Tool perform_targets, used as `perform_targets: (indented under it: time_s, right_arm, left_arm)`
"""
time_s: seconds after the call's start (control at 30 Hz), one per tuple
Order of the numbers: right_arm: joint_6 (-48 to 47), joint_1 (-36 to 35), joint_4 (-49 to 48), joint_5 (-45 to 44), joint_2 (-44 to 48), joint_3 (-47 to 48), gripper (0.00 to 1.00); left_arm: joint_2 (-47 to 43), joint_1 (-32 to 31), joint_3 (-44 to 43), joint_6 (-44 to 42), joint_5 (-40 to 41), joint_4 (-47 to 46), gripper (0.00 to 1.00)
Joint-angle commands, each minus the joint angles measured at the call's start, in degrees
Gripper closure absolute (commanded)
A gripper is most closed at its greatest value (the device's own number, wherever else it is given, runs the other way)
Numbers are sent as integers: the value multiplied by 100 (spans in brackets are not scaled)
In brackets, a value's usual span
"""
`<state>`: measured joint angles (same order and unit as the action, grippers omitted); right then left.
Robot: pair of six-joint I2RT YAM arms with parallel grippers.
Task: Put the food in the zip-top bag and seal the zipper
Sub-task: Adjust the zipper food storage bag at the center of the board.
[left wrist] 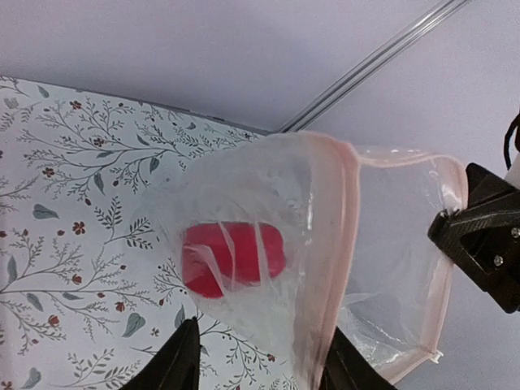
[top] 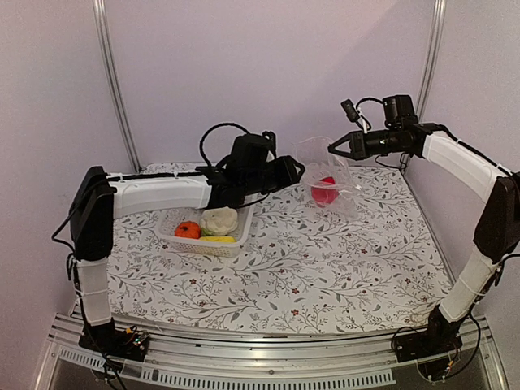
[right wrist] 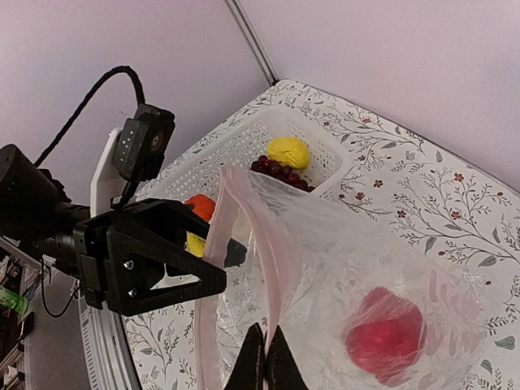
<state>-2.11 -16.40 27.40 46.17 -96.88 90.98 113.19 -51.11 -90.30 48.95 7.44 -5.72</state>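
The clear zip-top bag (top: 329,166) hangs above the back of the table with its mouth open and the red pepper (top: 325,191) inside; both also show in the left wrist view, the bag (left wrist: 268,211) and the pepper (left wrist: 231,256). My right gripper (right wrist: 264,366) is shut on one lip of the pinkish zipper (right wrist: 268,244). My left gripper (left wrist: 260,370) is open, with the other zipper lip (left wrist: 337,244) passing between its fingers. The orange tomato (top: 188,230), cauliflower (top: 219,219), corn (top: 218,239), grapes (right wrist: 280,169) and lemon (right wrist: 288,152) lie in the basket.
The white slotted basket (top: 166,236) stands left of centre under my left arm. The back wall and metal frame posts (top: 114,81) are close behind the bag. The flowered tablecloth (top: 325,268) covers the table.
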Motion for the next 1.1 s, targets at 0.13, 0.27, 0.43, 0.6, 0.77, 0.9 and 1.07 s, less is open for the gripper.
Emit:
perform_targets:
  time_s: [0.13,0.27,0.43,0.6,0.77,0.9,1.07]
  right_arm:
    - [62,15,-121,7,-26,-136,100]
    - [28,17,-110,-426,-6,-193,100]
    - [-214,-68,311,-2207,-164,279,100]
    - [-698,-69,549,-4482,-263,1286,100]
    - [-1222,-65,541,-5293,-67,1461,100]
    - [-1223,-61,506,-5221,36,1368,100]
    - [-1218,-12,442,-5341,-48,1528,100]
  left_arm:
    - [528,-26,-540,259,-546,294,63]
    - [462,-44,-602,227,-351,734,77]
    - [466,-48,-997,-111,-273,1035,98]
    - [693,-194,-1902,-738,-365,720,100]
    - [1039,-173,-2383,-733,-38,849,91]
    - [1354,-156,-2912,-1236,-230,939,48]
    - [673,-155,-1975,-1852,69,318,24]
